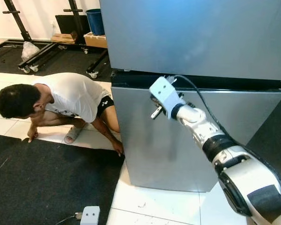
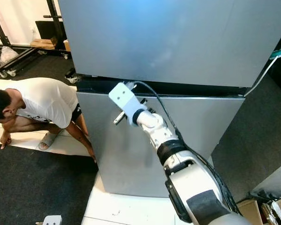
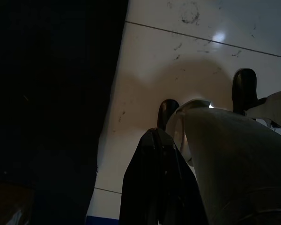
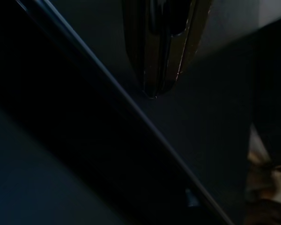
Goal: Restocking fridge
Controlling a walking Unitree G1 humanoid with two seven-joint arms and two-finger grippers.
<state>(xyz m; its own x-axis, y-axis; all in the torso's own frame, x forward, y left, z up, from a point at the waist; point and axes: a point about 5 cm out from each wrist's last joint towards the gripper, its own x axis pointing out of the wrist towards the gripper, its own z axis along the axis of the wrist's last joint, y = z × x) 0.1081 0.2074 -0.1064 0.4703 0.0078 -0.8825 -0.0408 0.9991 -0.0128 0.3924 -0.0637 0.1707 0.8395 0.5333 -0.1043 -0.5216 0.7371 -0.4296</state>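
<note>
Our right hand (image 1: 155, 108) meets the fridge (image 1: 187, 136) door seam, grip state unclear; a person (image 1: 61, 101) crouches beside it.

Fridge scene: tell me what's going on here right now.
The robot stands before a grey fridge whose two doors are both shut. Its right gripper is raised to the dark gap between the upper door and the lower door, apparently going for the edge. The left gripper hangs low over white floor tiles. A person in a white shirt crouches on the floor at the fridge's left corner, one hand by its base. No groceries in sight.
</note>
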